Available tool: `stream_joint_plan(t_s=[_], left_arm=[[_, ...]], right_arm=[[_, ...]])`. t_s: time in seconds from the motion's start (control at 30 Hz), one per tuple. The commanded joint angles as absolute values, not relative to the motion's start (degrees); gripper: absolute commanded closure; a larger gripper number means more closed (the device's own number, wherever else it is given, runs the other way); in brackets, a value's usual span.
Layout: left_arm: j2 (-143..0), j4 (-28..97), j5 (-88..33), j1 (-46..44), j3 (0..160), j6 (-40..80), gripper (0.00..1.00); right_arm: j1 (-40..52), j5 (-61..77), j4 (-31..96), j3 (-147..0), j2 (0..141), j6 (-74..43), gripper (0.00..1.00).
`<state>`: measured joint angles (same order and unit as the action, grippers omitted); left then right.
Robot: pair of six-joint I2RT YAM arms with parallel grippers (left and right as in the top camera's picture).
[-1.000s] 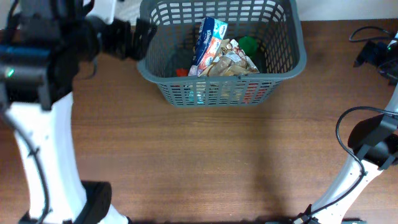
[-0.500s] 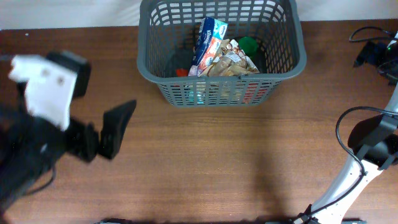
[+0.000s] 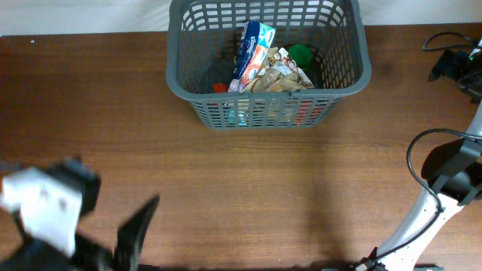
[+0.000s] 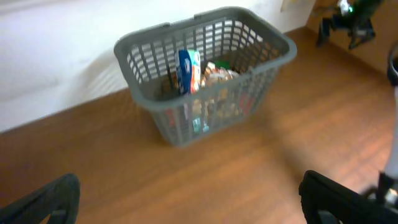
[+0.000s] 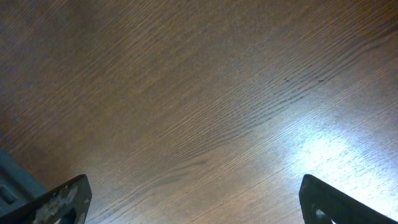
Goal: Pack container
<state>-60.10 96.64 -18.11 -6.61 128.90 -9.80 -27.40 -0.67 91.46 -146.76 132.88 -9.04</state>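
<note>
The container is a dark grey slotted basket at the table's far middle, also seen in the left wrist view. Inside it a blue and white packet stands on end, with a crinkled snack bag, something green and something red beside it. My left gripper is open and empty, blurred, high over the front left of the table, far from the basket. My right gripper is open above bare wood, nothing between its fingers.
The right arm and its black cable stand at the table's right edge, with dark gear at the far right corner. Brown wooden tabletop stretches in front of the basket. A white wall lies behind the basket.
My left arm has swung away from the basket's left rim, to above the front left corner of the table. The basket, its contents and the right arm have not moved.
</note>
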Motion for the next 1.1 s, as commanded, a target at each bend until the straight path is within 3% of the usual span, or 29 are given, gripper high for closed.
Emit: stream_joint_plan(t_s=[0.0,0.33,0.67,1.07], left_arm=[[-52.7,96.7,-17.7,-6.5,122.5,-8.4,0.01],[-37.0,96.7,-26.8,-6.5,112.4,-0.3,0.01],[-19.7,96.7,-27.2,-6.5,99.7,1.1,0.01],[-17.8,96.6,-32.2,-6.5,97.6,3.7,0.01]], right_arm=[[-27.4,-1.6,91.5,-146.5,132.6,-9.3,0.01],[-27.4,-1.6,91.5,-146.5,132.6,-9.3,0.01],[-27.4,-1.6,91.5,-146.5,132.6,-9.3,0.01],[-27.4,-1.6,91.5,-146.5,132.6,-9.3,0.01]])
